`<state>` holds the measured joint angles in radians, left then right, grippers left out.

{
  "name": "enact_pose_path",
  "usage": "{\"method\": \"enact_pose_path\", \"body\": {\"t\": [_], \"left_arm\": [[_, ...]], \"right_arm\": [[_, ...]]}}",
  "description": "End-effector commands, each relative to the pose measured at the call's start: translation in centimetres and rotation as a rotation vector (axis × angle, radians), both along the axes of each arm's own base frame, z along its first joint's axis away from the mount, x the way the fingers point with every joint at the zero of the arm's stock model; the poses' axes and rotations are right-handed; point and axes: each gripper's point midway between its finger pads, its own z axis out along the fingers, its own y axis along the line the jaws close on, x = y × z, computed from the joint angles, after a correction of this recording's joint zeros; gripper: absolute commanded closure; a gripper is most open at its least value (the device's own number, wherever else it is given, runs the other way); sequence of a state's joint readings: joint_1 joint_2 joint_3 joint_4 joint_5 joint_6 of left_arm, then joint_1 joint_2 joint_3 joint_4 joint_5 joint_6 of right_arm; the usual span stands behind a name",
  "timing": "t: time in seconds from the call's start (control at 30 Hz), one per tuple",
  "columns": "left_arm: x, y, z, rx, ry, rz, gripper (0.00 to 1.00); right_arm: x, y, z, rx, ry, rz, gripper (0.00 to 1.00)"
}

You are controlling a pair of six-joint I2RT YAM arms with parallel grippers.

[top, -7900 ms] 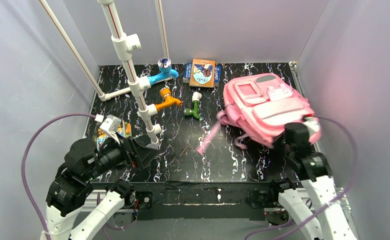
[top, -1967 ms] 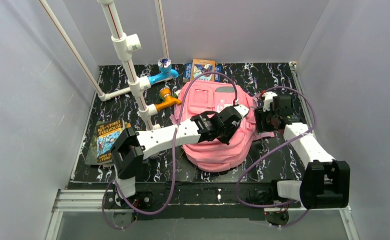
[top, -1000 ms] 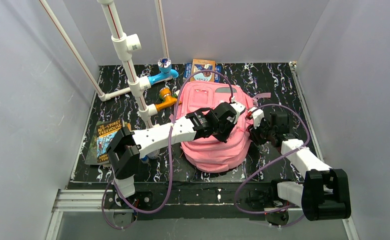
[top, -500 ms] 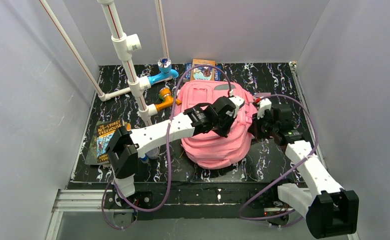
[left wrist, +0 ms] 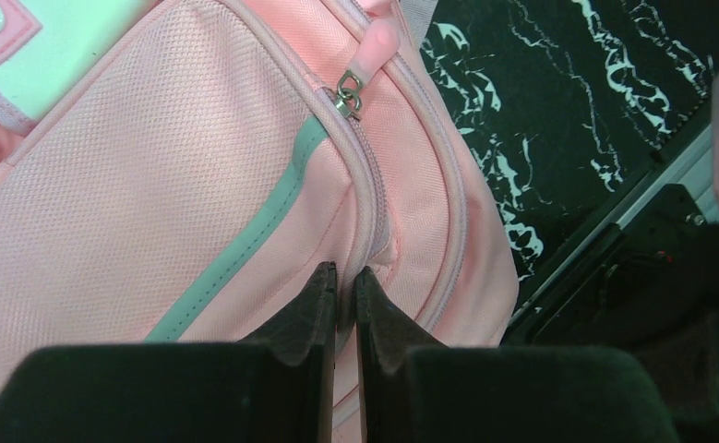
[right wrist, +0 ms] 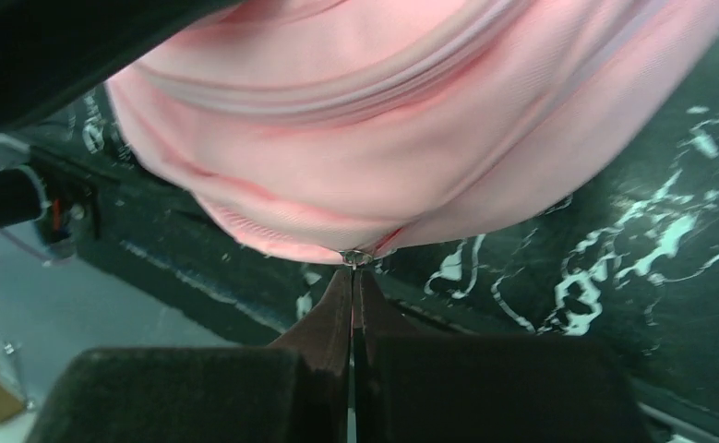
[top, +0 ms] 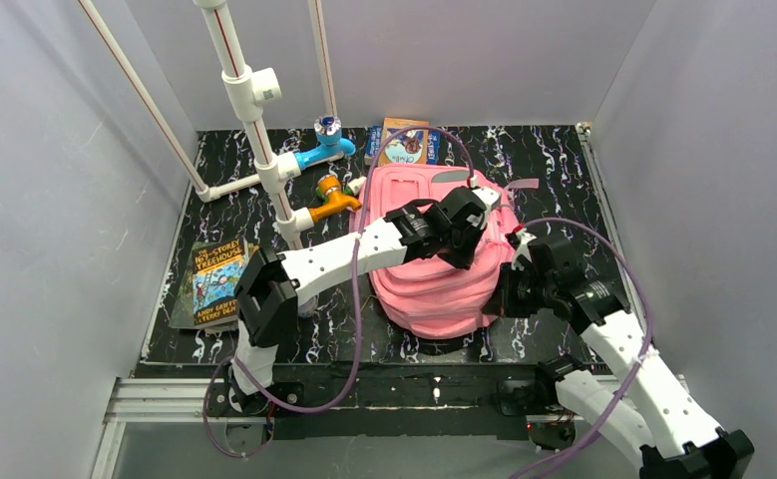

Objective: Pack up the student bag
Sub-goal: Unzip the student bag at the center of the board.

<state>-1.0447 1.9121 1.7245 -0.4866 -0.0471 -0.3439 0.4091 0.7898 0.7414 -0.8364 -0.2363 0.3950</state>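
we find the student bag, a large pink fabric backpack with grey trim (top: 434, 289), lying on the black white-veined tabletop (top: 564, 170), right of centre, front panel up, with both arms reaching onto it. our left gripper (left wrist: 344, 281) is pinched narrow on a fold of the pink cloth just beside the curved zip seam, a thin sliver of fabric showing between the jaws. we judge this grip is there to anchor the bag so it does not slide. our right gripper (right wrist: 353, 277) is clamped tight at the bag's near right edge on what looks like a small metal zip pull (right wrist: 355, 257). we think it is placed there to draw the zip along while the other arm braces. a second slider with a pink tab (left wrist: 348, 85) sits free further up the seam. the illustrated paperback book (top: 214, 282) lies well apart at the left, so packing seems to be at the opening stage.
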Motion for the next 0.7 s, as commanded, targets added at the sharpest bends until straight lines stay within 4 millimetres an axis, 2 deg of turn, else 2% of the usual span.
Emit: {"method": "enact_pose_path", "body": {"t": [0.0, 0.1, 0.2, 0.23, 0.33, 0.37, 0.47, 0.53, 0.6, 0.67], "left_arm": [[0.8, -3.1, 2.8, -0.125, -0.002, 0.018, 1.0], [0.6, -3.7, 2.2, -0.127, 0.024, 0.017, 1.0], [0.3, -3.2, 1.6, -0.098, 0.04, 0.02, 1.0], [0.0, -2.8, 1.6, -0.087, 0.048, 0.014, 0.97], [-2.2, -1.4, 2.7, -0.112, 0.097, -0.027, 0.51], [-3.1, -0.7, 3.4, -0.134, 0.108, -0.041, 0.42], [-6.5, 1.6, 5.9, -0.201, 0.13, -0.107, 0.25], [-8.7, 3.5, 6.7, -0.212, 0.116, -0.149, 0.13], [-11.0, 5.5, 6.0, -0.19, 0.094, -0.194, 0.08], [-12.9, 6.7, 6.0, -0.176, 0.001, -0.219, 0.09]], "right_arm": [[-4.3, 2.8, 2.3, 0.194, 0.153, 0.014, 0.99], [-4.8, 4.7, 2.3, 0.312, 0.157, 0.059, 0.99], [-3.9, 5.8, 4.3, 0.408, 0.084, 0.067, 0.99], [-3.6, 6.0, 4.6, 0.426, 0.063, 0.06, 0.99], [-3.2, 5.9, 3.4, 0.415, 0.1, 0.01, 0.99], [-3.4, 5.8, 2.5, 0.398, 0.136, -0.003, 0.99], [-3.5, 5.7, 1.2, 0.386, 0.208, -0.061, 0.99], [-3.2, 5.8, 1.2, 0.4, 0.236, -0.112, 0.99], [-2.8, 5.9, 1.7, 0.415, 0.252, -0.16, 0.99], [-2.4, 5.6, 1.9, 0.398, 0.28, -0.232, 0.99]]}}
